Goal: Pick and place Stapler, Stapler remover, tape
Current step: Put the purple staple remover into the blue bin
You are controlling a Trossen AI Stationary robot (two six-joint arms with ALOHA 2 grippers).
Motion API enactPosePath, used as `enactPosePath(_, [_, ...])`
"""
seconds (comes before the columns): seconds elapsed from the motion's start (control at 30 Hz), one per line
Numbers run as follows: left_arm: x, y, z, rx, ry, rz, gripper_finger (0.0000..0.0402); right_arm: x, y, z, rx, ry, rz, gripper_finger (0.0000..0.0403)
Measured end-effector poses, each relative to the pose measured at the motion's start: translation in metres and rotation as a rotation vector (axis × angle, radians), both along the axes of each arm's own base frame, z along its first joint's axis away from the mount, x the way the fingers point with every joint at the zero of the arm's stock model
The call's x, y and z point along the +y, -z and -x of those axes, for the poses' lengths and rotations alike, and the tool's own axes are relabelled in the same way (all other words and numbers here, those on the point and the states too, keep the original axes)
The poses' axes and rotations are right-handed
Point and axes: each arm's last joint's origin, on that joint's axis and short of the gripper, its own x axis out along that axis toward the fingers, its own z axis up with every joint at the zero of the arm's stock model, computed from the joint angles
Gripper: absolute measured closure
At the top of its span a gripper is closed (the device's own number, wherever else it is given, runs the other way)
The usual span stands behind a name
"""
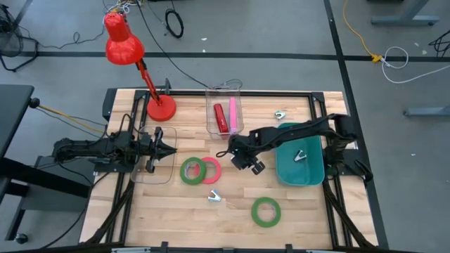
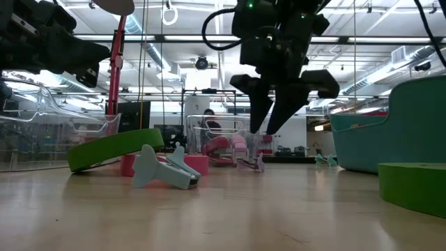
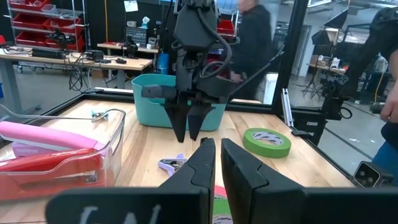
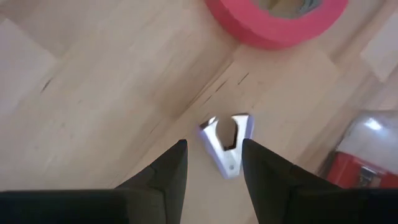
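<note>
A pale violet staple remover (image 4: 225, 146) lies on the wooden table between the pink-red tape ring (image 1: 210, 169) and a clear box (image 1: 211, 130). The box holds a red stapler (image 1: 219, 116) and a pink one (image 1: 232, 116). My right gripper (image 4: 214, 143) hangs open just above the remover, pointing steeply down, one finger on either side without touching it. In the high view the gripper (image 1: 235, 151) hides the remover. One green tape ring (image 1: 190, 171) touches the pink-red one. Another (image 1: 266, 211) lies near the front. My left gripper (image 1: 171, 149) waits shut at the left.
A teal bin (image 1: 309, 176) at the right holds one staple remover (image 1: 300, 156). Other removers lie at the front centre (image 1: 214, 197) and at the back, right (image 1: 280, 114) of the clear box. A red desk lamp (image 1: 160, 109) stands at the back left. A clear tray (image 1: 151, 169) sits under the left gripper.
</note>
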Motion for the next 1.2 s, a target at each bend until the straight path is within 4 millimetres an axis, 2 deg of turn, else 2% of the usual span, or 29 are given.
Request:
enactPosePath(0.37, [0.0,0.0,0.0,0.0,0.0,0.0,0.0371,-0.001,0.017,-0.008,0.012,-0.009,0.004,0.0248])
enactPosePath(0.6, [0.0,0.0,0.0,0.0,0.0,0.0,0.0371,-0.005,0.026,-0.005,0.075,-0.002,0.006,0.0254])
enactPosePath(1.2, [0.0,0.0,0.0,0.0,-0.001,0.0,0.0371,-0.009,0.028,-0.008,0.056,0.001,0.009,0.0346])
